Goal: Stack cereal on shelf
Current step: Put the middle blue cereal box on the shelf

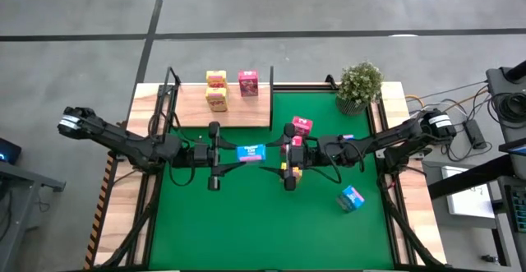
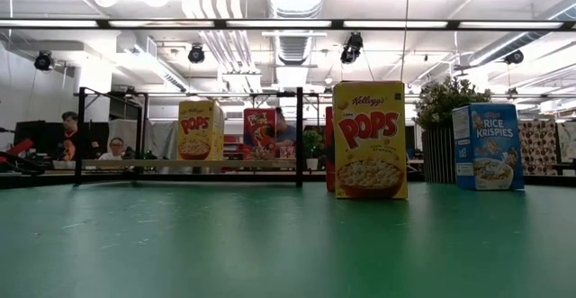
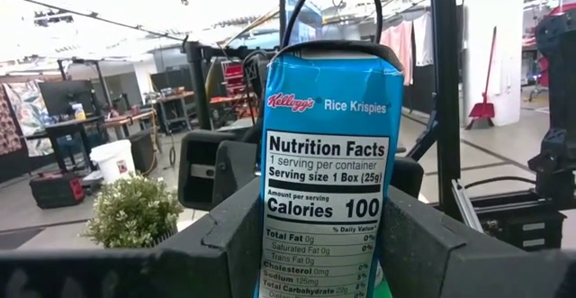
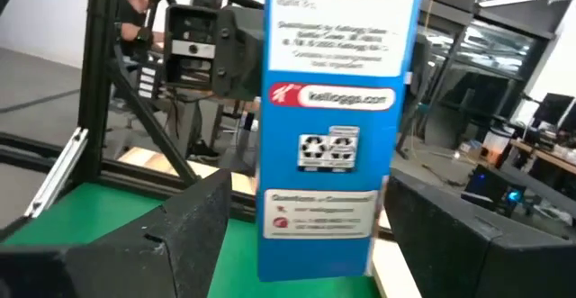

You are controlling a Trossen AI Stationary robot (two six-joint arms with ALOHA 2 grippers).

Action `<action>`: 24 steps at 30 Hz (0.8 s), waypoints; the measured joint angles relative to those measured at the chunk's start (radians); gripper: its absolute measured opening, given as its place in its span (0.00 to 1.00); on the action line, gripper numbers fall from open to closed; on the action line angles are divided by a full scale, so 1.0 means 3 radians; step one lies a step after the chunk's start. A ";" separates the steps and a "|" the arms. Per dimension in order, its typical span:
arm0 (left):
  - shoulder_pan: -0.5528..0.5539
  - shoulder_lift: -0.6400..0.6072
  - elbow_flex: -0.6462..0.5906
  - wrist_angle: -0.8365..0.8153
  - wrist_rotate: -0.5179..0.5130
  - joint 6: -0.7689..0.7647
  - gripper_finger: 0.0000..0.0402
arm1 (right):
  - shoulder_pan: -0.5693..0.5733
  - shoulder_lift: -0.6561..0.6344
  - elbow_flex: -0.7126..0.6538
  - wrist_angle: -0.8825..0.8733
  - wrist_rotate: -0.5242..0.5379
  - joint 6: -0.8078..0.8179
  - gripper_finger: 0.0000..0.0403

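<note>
left tool (image 1: pixel 215 153): gripping a blue cereal box (image 1: pixel 251 151), fingers closing on its sides
right tool (image 1: pixel 289 163): also closing on the same blue box (image 4: pixel 337 127)
risk: box slipping or crushing if both tools are pulling

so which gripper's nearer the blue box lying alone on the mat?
Right. The right gripper is mid-mat, diagonally off the blue box toward the shelf side. The left gripper is farther, beyond the right one toward the mat's left.
</note>
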 joint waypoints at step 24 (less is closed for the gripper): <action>0.0001 0.0002 0.0000 -0.0003 0.0001 -0.0049 0.48 | -0.0001 0.0014 -0.0001 -0.0089 0.0003 -0.0021 0.45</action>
